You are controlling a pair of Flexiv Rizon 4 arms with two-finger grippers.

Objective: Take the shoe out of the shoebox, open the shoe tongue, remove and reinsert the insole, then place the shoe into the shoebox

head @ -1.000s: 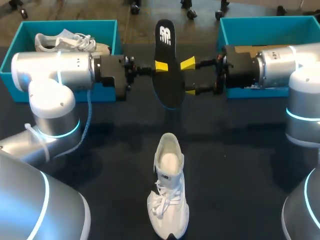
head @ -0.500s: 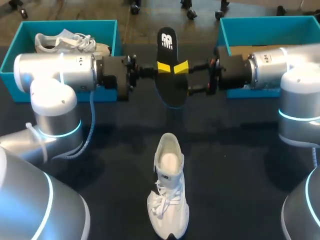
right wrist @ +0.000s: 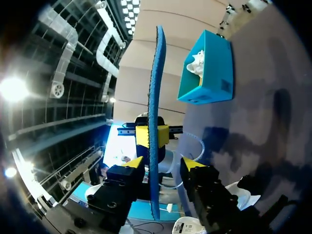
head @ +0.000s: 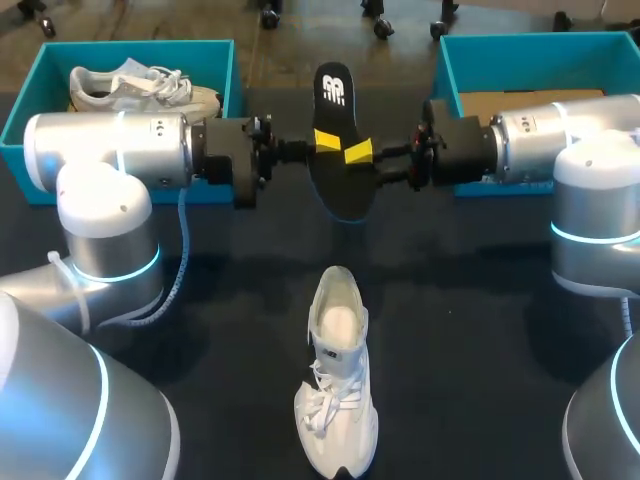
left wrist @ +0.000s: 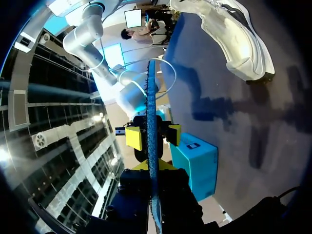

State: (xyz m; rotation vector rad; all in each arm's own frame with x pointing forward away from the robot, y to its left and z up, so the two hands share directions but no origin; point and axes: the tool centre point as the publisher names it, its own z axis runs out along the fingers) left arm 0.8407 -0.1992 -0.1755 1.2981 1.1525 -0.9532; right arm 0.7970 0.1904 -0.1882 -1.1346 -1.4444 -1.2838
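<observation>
A black insole [head: 337, 190] hangs in the air above the table's back middle, blue on its underside. My left gripper [head: 325, 138] comes in from the left and is shut on its edge. My right gripper [head: 358, 152] meets it from the right, fingers straddling the insole with small gaps, so it is open. In the right wrist view the insole [right wrist: 156, 87] stands edge-on between my right gripper's [right wrist: 163, 165] yellow tips. In the left wrist view my left gripper [left wrist: 152, 168] pinches the insole [left wrist: 151, 107]. The white shoe [head: 337, 380] stands on the table in front, toe towards me.
A teal shoebox [head: 215, 60] at the back left holds another white shoe [head: 140, 85]. A second teal shoebox [head: 520, 50] at the back right has brown paper inside, partly hidden by my right arm. Dark table lies between the shoe and the arms.
My right gripper has moved left onto the insole and its fingers have narrowed around it. The insole has tilted slightly more in the left gripper's hold. The shoe has not moved.
</observation>
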